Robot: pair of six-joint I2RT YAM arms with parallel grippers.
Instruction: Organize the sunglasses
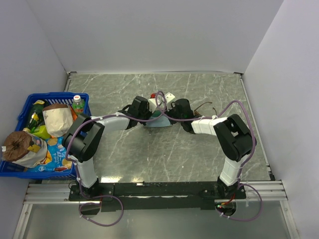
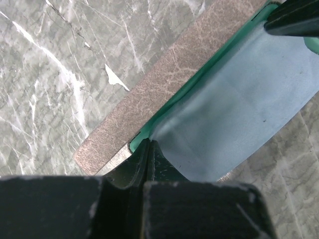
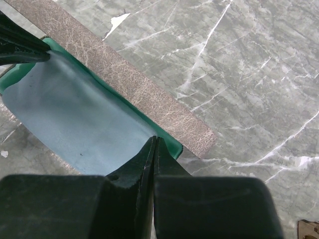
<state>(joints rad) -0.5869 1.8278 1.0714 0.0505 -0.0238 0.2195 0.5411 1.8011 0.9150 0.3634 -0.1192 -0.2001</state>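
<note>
While my left gripper (image 2: 148,149) is pinched tight on one corner of the blue cloth (image 2: 234,109) and my right gripper (image 3: 153,147) on another, the cloth lies over the open case (image 2: 164,84). The sunglasses (image 1: 205,107) lie out on the table (image 1: 149,159), just beside my right arm (image 1: 207,124). If I swing that arm, I could knock them. If one pinch slips, the cloth could flop down crooked.

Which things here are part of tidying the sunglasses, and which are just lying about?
In the job:
sunglasses
case, lying open
light blue cloth, pinched over the case by left fingers and right fingers

Lying about:
blue basket of groceries, at the table's left
</note>
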